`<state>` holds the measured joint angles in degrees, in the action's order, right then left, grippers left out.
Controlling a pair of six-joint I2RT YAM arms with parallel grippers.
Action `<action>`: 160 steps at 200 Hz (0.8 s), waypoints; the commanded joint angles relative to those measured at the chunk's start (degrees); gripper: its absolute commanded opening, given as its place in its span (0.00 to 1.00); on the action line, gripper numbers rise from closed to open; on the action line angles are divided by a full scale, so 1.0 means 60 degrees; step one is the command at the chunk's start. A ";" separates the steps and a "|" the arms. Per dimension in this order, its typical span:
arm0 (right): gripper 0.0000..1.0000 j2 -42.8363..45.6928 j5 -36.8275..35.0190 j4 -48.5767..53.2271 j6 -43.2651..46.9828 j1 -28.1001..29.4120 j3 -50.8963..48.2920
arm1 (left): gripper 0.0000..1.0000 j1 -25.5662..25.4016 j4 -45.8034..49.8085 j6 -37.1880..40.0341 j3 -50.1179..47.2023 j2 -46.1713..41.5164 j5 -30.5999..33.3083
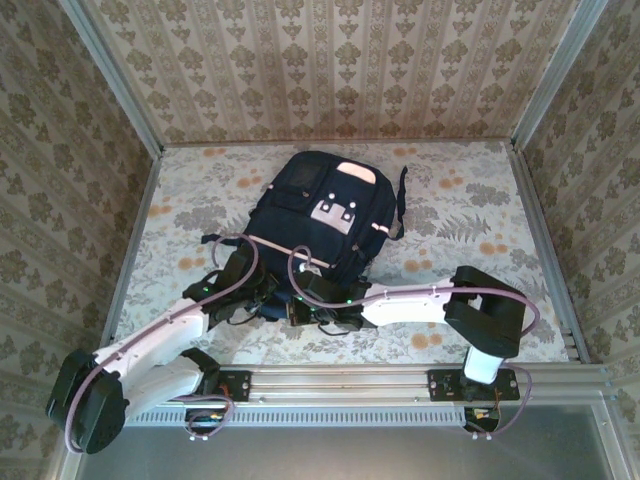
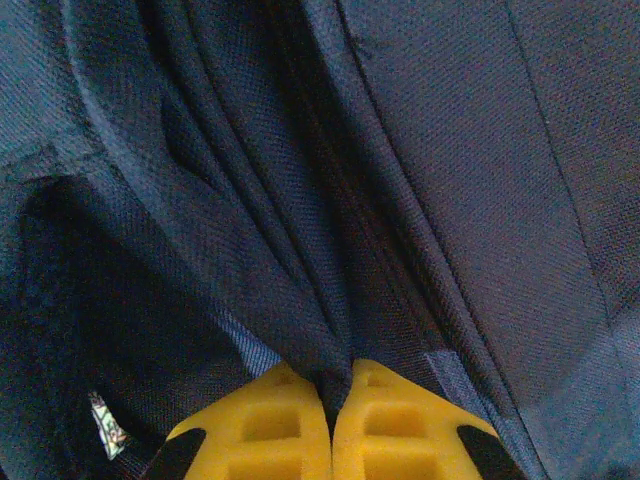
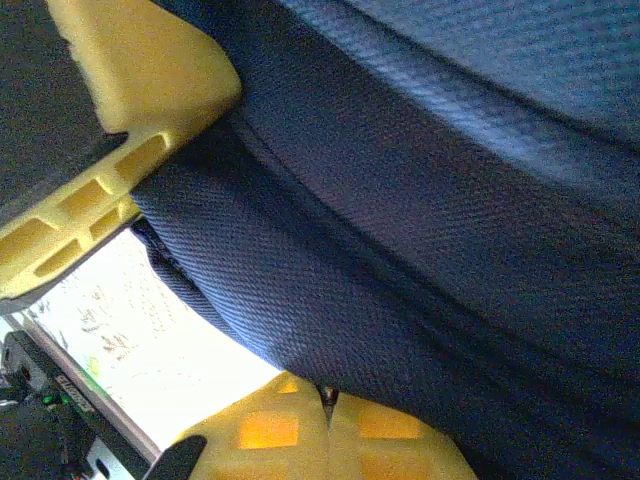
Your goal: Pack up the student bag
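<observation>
The student bag (image 1: 325, 215), navy with pink trim and pale front patches, lies flat in the middle of the table. Both grippers meet at its near edge. My left gripper (image 1: 268, 300) is shut on a pinched fold of the bag's navy fabric (image 2: 300, 250), which rises from between the yellow fingertips of that gripper (image 2: 340, 382). My right gripper (image 1: 312, 305) is shut at the bag's lower rim (image 3: 380, 300), with a small dark bit of the bag caught between its tips (image 3: 328, 393). The left gripper's yellow fingers (image 3: 140, 70) sit close by in the right wrist view.
A floral cloth covers the table (image 1: 470, 220), which is boxed in by wallpapered walls on three sides. An aluminium rail (image 1: 350, 382) carrying both arm bases runs along the near edge. Cables loop over the arms beside the bag.
</observation>
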<state>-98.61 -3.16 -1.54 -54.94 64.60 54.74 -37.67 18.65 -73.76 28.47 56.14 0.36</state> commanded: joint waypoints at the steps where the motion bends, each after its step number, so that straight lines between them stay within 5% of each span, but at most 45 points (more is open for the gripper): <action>1: 0.00 0.0467 -0.0700 0.0966 0.0177 -0.0043 -0.0597 | 0.00 -0.0049 0.0671 0.0274 -0.0072 -0.0128 0.0171; 160: 0.00 0.2224 -0.0792 0.2454 0.1382 -0.0672 -0.1658 | 0.00 0.0062 0.1396 0.0650 0.0190 -0.0541 0.0364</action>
<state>-87.37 -5.63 4.32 -49.32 62.83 46.22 -38.17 20.12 -73.30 28.56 54.13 -1.63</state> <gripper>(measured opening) 0.058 0.052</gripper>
